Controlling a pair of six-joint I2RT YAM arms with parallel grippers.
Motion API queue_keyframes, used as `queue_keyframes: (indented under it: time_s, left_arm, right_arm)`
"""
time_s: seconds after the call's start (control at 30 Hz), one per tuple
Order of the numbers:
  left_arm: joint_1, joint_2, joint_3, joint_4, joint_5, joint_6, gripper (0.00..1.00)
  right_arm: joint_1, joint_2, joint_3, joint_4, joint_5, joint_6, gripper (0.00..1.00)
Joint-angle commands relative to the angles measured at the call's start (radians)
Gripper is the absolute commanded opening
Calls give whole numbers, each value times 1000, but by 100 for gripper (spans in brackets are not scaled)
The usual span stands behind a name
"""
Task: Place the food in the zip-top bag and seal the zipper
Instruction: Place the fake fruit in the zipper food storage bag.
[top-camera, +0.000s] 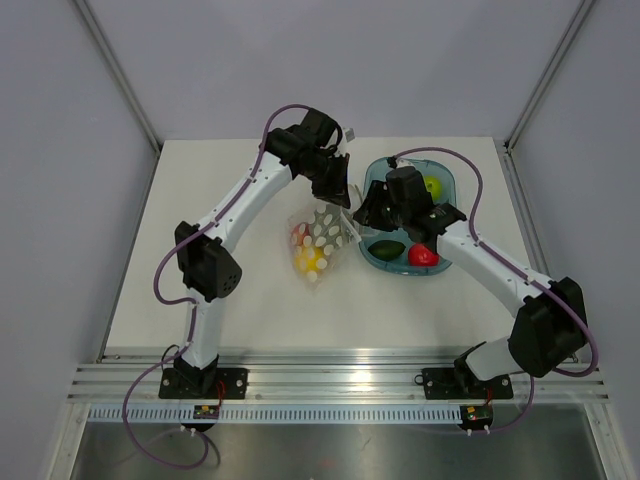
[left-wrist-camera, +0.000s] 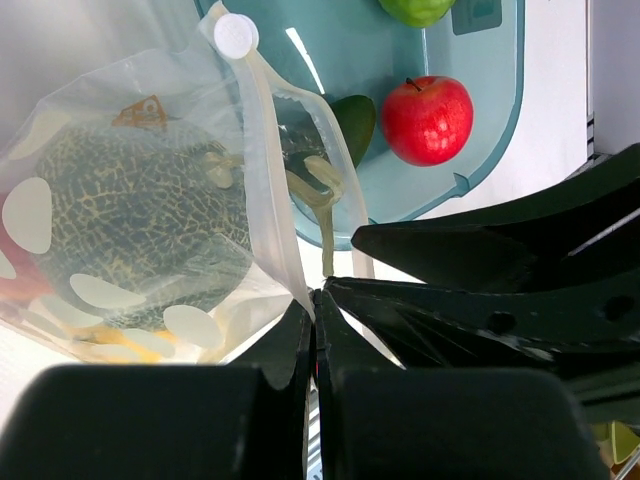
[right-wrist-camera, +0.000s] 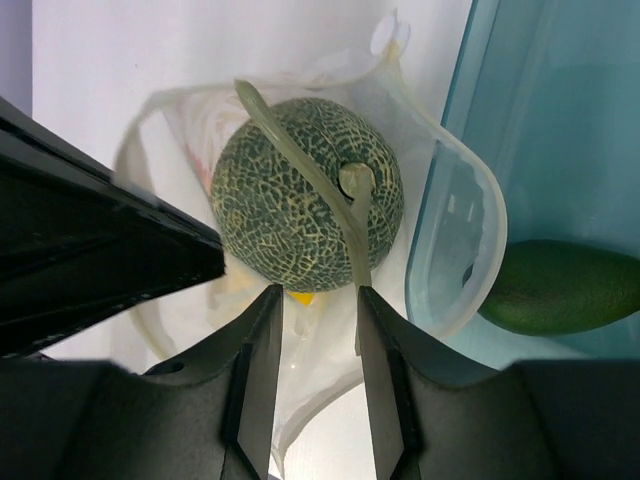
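The dotted clear zip-top bag (top-camera: 320, 243) lies left of the blue tray with its mouth held open. My left gripper (left-wrist-camera: 315, 305) is shut on the bag's mouth edge, beside the zipper strip (left-wrist-camera: 262, 120). The grey-green ball (left-wrist-camera: 140, 220) sits inside the bag, over yellow and red pieces (top-camera: 306, 258). My right gripper (right-wrist-camera: 318, 300) is open, its jaws just above the bag mouth and the ball (right-wrist-camera: 305, 195). One zipper strip (right-wrist-camera: 300, 170) crosses the ball and ends by the right finger. A red apple (left-wrist-camera: 428, 118), a dark green piece (right-wrist-camera: 555, 285) and a bright green piece (top-camera: 432, 185) lie in the tray.
The rigid translucent blue tray (top-camera: 448, 188) stands right of the bag, its rim touching the bag's mouth (right-wrist-camera: 455, 230). My two grippers are close together over the bag, the right one's fingers (left-wrist-camera: 500, 250) beside the left one. Grey walls enclose the white table (top-camera: 200, 290).
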Motion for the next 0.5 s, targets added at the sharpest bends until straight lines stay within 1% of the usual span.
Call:
queue_keyframes:
  time_s: [0.0,0.07,0.27,0.47]
  left_arm:
    - [-4,-60,-5,21,45,41,0]
    - [-4,-69,-26,32,43,44,0]
    - [-4,-88,-49,37,42,48,0]
    - [-4,-85,-54,37,40,39,0]
  right_arm:
    - [6,-9,73,10,42,-30,42]
    - [3,-7,81,7,42,-36,40]
    - [-11,13,90,5,60,-39,39]
    - [-26,28,75,-2,66,-32,43]
